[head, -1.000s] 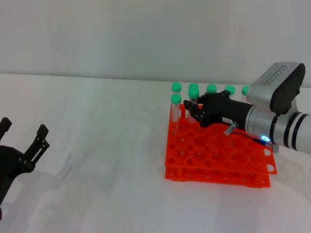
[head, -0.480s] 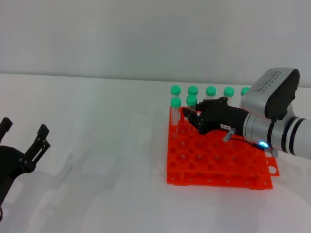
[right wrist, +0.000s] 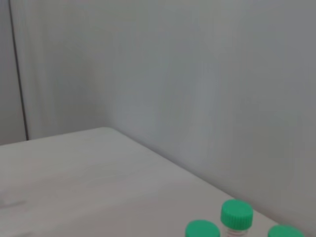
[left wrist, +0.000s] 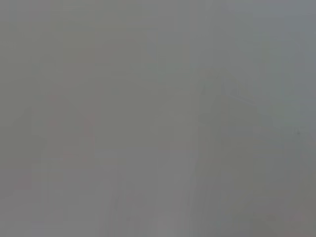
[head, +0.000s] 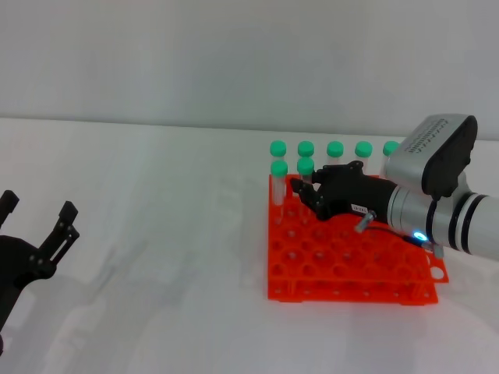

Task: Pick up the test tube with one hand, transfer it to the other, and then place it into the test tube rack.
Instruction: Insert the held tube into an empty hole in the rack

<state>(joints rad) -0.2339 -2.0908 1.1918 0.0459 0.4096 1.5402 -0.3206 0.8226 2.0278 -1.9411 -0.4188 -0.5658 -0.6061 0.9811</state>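
The orange-red test tube rack (head: 343, 269) stands on the white table at the right. My right gripper (head: 309, 192), on the wrist with the blue light, reaches over the rack's back left part. It is shut on the test tube (head: 306, 167), which stands upright in a second-row hole, its green cap just above the fingers. My left gripper (head: 37, 209) is open and empty at the lower left, far from the rack. The left wrist view shows only grey. The right wrist view shows three green caps (right wrist: 237, 215) at its lower edge.
Several more green-capped tubes (head: 334, 148) stand along the rack's back row, and one (head: 279, 168) at the left end of the second row, next to the held tube. A pale wall rises behind the table.
My right gripper has come down with the tube, so its cap now sits level with the neighbouring second-row cap. The rack has shifted slightly. The left arm has not moved.
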